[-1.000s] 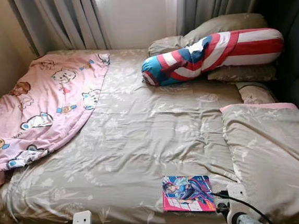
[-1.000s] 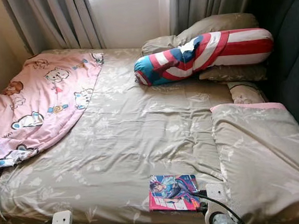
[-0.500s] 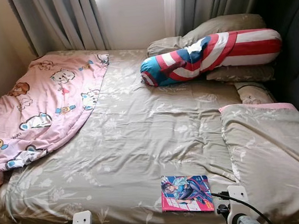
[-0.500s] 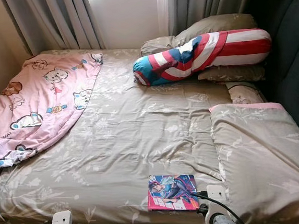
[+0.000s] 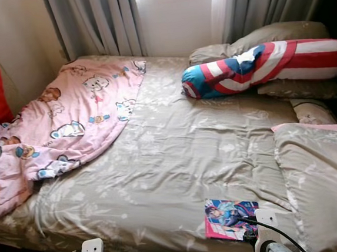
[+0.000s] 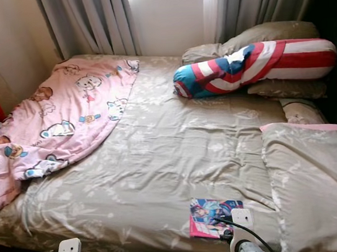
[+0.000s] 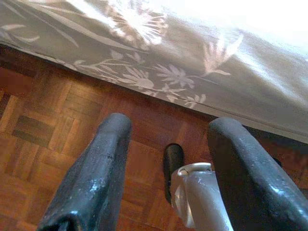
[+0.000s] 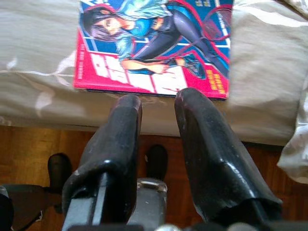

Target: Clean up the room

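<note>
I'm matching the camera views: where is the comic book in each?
Left eye view: comic book on the bed's near edge, low right.
Right eye view: same spot.
Right wrist view: just beyond the right gripper.
Left wrist view: not there.
Shared landmark: floral bedsheet.

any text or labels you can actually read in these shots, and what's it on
No text here reads clearly.
Comic book on the bed: large white title characters on its red cover band and small print along its edges, all too blurred to read.
Pink cartoon blanket: tiny print beside the figures, too small to read.
</note>
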Controlling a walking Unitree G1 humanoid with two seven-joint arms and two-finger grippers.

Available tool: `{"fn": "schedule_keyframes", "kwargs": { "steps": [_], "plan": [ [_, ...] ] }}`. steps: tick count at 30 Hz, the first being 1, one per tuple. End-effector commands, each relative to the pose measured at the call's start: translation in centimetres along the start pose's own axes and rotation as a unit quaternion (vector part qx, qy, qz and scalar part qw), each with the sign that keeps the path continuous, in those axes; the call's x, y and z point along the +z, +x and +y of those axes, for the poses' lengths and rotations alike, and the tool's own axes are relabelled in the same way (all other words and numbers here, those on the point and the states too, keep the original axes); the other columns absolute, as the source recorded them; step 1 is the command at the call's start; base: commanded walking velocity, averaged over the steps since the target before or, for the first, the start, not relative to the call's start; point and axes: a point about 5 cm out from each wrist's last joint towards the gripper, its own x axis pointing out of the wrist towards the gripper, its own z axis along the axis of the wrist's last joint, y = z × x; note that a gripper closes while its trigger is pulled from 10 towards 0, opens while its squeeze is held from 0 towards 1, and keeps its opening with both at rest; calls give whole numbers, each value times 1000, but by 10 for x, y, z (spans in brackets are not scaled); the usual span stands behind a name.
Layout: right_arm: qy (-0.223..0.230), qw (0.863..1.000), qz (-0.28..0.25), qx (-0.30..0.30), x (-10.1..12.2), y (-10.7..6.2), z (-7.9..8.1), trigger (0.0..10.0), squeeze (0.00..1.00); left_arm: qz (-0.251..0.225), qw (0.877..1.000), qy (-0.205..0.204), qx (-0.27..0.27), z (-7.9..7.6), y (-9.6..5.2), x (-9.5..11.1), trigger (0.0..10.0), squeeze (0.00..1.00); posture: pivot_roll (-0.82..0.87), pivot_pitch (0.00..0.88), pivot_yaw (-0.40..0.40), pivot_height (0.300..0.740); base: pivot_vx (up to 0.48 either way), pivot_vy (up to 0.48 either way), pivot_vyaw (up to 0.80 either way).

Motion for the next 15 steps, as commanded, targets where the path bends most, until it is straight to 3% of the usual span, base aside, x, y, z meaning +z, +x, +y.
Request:
{"fn": "schedule_keyframes", "kwargs": {
  "steps": [1,15],
  "plan": [
    [-1,1000,-2,-1,2,0,-1,10000,0,16,1000,6,2,2,-1,-6,10000,0,-27,0,-15,740,0,424,0],
    [4,1000,-5,-3,2,0,-1,10000,0,15,1000,6,1,2,-1,-6,10000,0,-27,0,-15,740,0,428,0]
  ]
}}
